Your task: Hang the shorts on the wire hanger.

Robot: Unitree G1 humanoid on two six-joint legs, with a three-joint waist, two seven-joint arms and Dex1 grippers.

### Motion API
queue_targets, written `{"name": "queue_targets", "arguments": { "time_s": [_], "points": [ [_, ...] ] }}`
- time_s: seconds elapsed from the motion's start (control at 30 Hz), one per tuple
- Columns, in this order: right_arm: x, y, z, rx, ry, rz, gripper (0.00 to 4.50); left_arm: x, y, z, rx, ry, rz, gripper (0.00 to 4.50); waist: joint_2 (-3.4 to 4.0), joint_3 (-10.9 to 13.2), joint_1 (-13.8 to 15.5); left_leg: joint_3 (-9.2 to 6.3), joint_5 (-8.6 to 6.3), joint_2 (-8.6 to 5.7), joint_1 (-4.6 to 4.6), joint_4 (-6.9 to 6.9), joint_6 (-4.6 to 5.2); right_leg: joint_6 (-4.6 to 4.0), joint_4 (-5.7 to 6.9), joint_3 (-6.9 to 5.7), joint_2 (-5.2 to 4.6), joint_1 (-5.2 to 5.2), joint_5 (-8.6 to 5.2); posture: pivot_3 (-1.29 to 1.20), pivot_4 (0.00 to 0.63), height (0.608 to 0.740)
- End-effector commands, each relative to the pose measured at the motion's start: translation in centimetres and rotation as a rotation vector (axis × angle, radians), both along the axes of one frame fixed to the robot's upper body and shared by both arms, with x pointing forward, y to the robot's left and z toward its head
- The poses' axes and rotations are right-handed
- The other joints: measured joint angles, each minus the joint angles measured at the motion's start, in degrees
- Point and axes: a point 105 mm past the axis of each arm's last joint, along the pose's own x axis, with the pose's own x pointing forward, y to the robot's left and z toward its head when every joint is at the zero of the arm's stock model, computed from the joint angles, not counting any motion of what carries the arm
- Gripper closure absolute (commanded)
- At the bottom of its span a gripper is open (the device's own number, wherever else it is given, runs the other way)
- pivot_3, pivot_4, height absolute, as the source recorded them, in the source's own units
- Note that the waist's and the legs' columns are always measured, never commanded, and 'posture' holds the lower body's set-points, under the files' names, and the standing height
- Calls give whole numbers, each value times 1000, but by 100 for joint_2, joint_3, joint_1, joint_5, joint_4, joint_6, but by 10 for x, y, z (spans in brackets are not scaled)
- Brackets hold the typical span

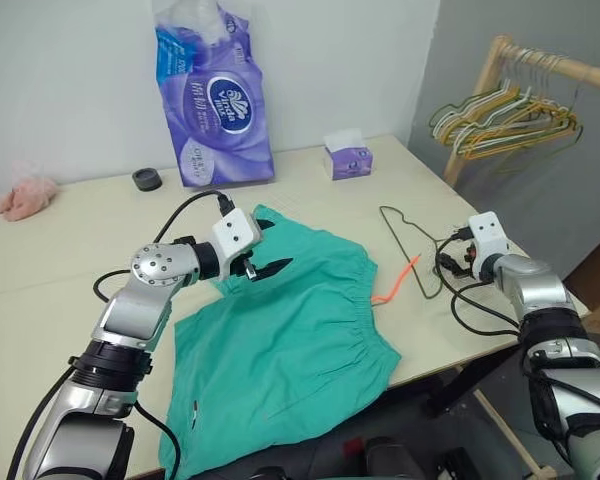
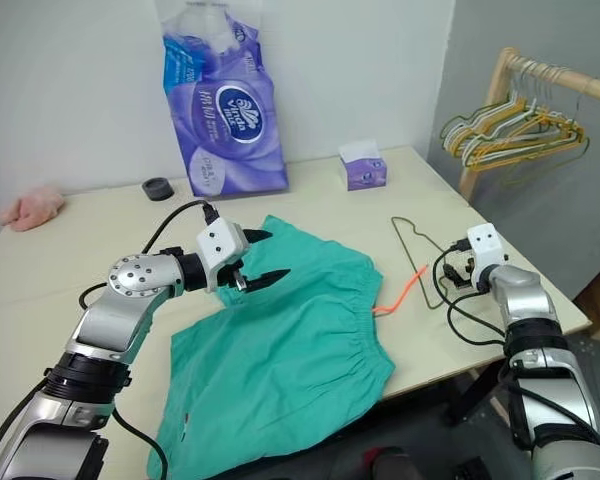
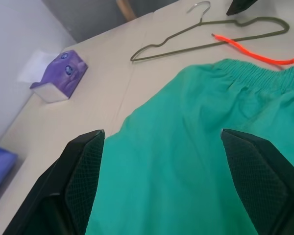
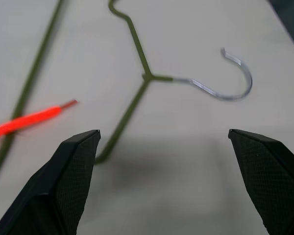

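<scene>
The teal-green shorts (image 1: 280, 340) lie flat in the middle of the table, waistband toward the right, with the orange drawstring (image 1: 395, 285) trailing off it. The olive wire hanger (image 1: 403, 252) lies flat on the table just right of the shorts, and the drawstring crosses its lower end. My left gripper (image 1: 272, 247) hovers open over the shorts' far corner, the teal cloth showing between its fingers (image 3: 83, 166). At the hanger's right side, my right gripper (image 4: 164, 132) is open and points at the hanger's neck (image 4: 148, 77) and hook (image 4: 225, 93), holding nothing.
A tall purple tissue pack (image 1: 215, 100), a small purple tissue box (image 1: 347, 158) and a black round object (image 1: 147, 179) stand along the back of the table. A pink cloth (image 1: 25, 197) lies far left. A wooden rack with bunched hangers (image 1: 505, 115) stands at the right.
</scene>
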Motion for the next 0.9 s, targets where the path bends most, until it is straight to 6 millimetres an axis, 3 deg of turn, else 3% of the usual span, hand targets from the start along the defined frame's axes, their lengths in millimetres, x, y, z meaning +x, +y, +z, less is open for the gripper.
{"name": "queue_targets", "arguments": {
  "time_s": [0.03,0.17,0.33,0.47,0.73,0.83,0.9],
  "points": [
    [15,9,16,7,-43,25,24,-22,-18,14,-40,31,-148,500,0,0,-84,2,-2,1,0,0,3,3,-1,8,0,-2,1,-153,0,740],
    [22,13,24,1,-64,26,24,-47,-19,13,-26,157,-266,500,0,0,-212,3,-9,6,2,0,16,10,0,27,-4,-5,0,-139,0,740],
    [31,17,42,3,-127,23,24,-49,-6,12,13,202,-254,500,1,0,-207,2,-11,5,3,0,21,13,1,32,-4,-8,-1,-135,0,740],
    [30,35,34,53,-86,67,24,-38,2,11,23,179,-193,500,0,0,-200,3,-11,5,3,2,21,16,0,35,-4,-8,1,-140,0,740],
    [24,38,0,25,43,3,24,-34,-1,11,42,164,-206,500,2,-1,-206,5,-11,5,3,1,20,18,1,41,-9,-12,2,-138,0,740],
    [17,41,-12,37,114,16,608,-33,-2,11,41,157,-202,500,1,-3,-207,6,-11,5,3,1,20,18,1,43,-9,-14,2,-136,0,740],
    [14,42,-17,16,137,30,1235,-33,-2,11,41,157,-202,500,0,-9,-202,6,-11,5,3,1,20,18,2,43,-9,-14,2,-136,0,740]
  ]
}}
